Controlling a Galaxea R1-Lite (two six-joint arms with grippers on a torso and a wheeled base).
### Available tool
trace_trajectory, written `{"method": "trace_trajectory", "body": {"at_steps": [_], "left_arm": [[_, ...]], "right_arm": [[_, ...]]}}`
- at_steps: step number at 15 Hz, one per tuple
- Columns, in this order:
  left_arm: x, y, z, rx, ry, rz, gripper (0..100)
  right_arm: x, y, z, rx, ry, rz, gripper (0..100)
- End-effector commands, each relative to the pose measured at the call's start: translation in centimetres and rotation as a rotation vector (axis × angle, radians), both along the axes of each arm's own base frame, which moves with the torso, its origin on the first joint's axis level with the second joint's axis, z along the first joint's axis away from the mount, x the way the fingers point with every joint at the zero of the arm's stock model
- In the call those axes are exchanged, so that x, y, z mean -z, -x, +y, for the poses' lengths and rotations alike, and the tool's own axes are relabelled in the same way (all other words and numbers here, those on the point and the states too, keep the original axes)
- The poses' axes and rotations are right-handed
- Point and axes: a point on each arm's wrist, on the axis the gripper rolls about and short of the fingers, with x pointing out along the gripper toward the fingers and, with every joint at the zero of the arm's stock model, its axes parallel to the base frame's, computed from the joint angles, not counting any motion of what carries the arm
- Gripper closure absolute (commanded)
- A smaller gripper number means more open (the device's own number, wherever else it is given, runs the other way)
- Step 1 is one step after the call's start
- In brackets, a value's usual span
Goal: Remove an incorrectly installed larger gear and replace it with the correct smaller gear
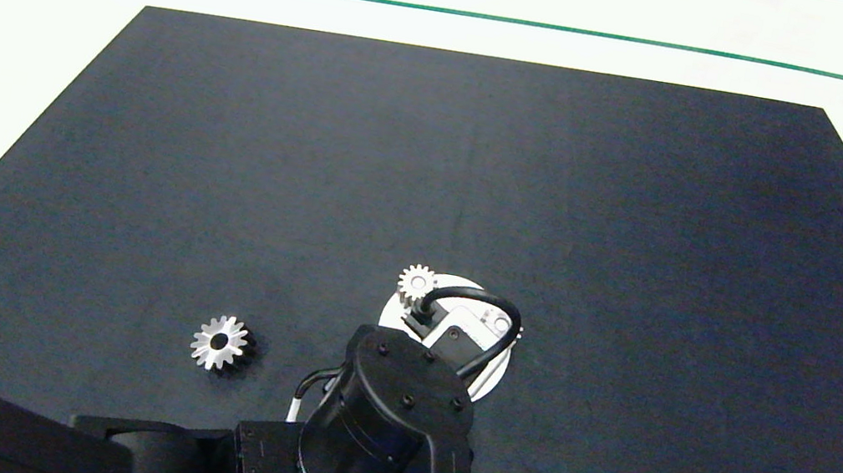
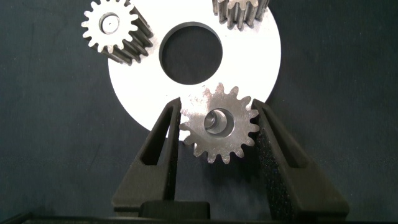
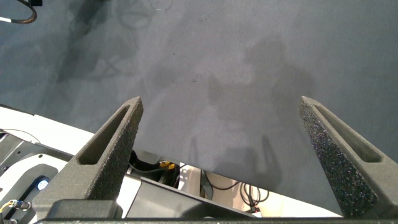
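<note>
A dark mat [image 1: 462, 192] covers the table. Near its front centre lies a round white disc [image 2: 255, 68] with a large centre hole, and small blunt-toothed gears stand on it.

The left gripper [image 2: 219, 127], reaching in from the near left, hangs directly over the disc. Its two grey fingers sit on either side of the smaller gear [image 2: 219, 124], pressed to its teeth or very nearly so. That gear is held above the disc's near edge.

The larger gear [image 1: 219, 342], with long spiky teeth, lies alone on the mat, well to the left of the disc. So the removal looks finished, and the replacement step is in hand: seating the small gear.

The next move likely calls for settling the gear squarely on its place, meshed with its neighbours, then opening the fingers.

The right gripper [image 3: 224, 155] hangs over bare mat with its fingers spread wide, holding nothing; the overhead view does not show it.

In the overhead view the left arm hides most of the disc. Two other gears show there, one at the far left rim and one partly hidden at the right rim. A pin under the held gear can be seen, and a third gear [image 2: 241, 12] is cut off in the wrist view.
</note>
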Motion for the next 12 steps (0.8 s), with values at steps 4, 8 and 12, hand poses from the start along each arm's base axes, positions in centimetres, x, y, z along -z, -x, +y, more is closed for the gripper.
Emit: {"method": "trace_trajectory", "body": {"at_steps": [4, 8, 12], "left_arm": [[-0.12, -0.99, 0.29, -0.027, -0.008, -0.017, 78], [0.2, -0.85, 0.42, -0.026, -0.016, -0.011, 78], [0.41, -0.73, 0.44, -0.024, -0.02, -0.005, 78]], "right_arm": [[0.23, 0.2, -0.03, -0.001, 0.002, 0.01, 0], [0.28, 0.3, -0.05, -0.001, 0.001, 0.005, 0], [0.24, 0.32, -0.06, -0.003, 0.001, 0.004, 0]]}}
